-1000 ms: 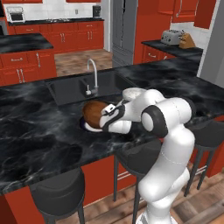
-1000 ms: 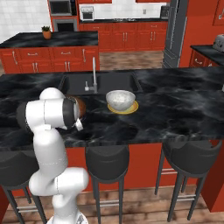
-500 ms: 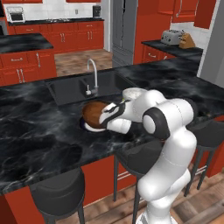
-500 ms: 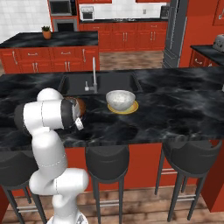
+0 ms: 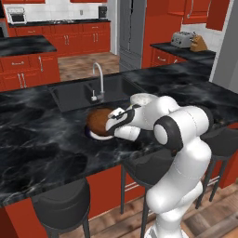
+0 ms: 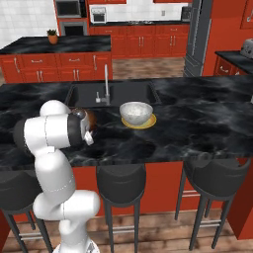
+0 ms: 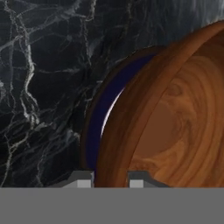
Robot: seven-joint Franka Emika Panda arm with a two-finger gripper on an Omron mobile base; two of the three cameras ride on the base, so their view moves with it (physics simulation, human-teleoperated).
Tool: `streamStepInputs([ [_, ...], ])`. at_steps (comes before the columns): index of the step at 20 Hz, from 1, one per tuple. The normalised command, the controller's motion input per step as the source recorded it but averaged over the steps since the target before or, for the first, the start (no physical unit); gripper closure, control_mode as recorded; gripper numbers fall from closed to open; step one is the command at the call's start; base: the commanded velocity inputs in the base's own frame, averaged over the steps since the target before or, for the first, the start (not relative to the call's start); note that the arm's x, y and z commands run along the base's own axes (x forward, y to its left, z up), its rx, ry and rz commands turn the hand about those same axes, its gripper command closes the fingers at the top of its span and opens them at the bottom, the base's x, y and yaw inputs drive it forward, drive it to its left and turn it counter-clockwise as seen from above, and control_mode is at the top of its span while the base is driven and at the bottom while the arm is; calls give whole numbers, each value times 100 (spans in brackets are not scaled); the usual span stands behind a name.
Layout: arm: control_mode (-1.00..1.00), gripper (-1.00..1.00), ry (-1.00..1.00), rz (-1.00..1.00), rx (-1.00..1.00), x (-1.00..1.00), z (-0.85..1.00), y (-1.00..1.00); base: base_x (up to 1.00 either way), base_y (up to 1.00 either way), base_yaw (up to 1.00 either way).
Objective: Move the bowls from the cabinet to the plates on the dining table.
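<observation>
A dark glossy brown bowl (image 5: 96, 120) sits on or just above the dark-blue-rimmed plate (image 5: 94, 135) on the black marble dining table (image 5: 37, 153); I cannot tell whether they touch. My gripper (image 7: 110, 179) is shut on the near rim of this bowl (image 7: 175, 122), one finger inside and one outside, with the plate's blue rim (image 7: 98, 127) showing past the bowl. In the right base view my arm hides most of the brown bowl (image 6: 90, 117). The grey speckled bowl (image 6: 136, 111) rests on the yellow plate (image 6: 149, 122). Red cabinets are in view.
A built-in sink (image 5: 79, 93) with a faucet (image 5: 98, 78) lies just behind the plates. Black stools (image 6: 121, 185) stand along the table's near side. A toaster (image 5: 181, 40) sits on the far counter at the right.
The hand and the brown bowl have crept very slightly left and down over the blue-rimmed plate. Nothing else has moved.
</observation>
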Motion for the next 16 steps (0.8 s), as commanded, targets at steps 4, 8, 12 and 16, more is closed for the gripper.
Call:
streamStepInputs([
  [4,-100,-100,0,0,0,0,0,2,0,0,0],
  [8,-100,-100,0,0,0,0,0,0,0,0,0],
  [12,-100,-100,0,0,0,0,27,0,0,0,0],
  [16,-100,-100,0,1,0,-9,52,0,0,0,0],
])
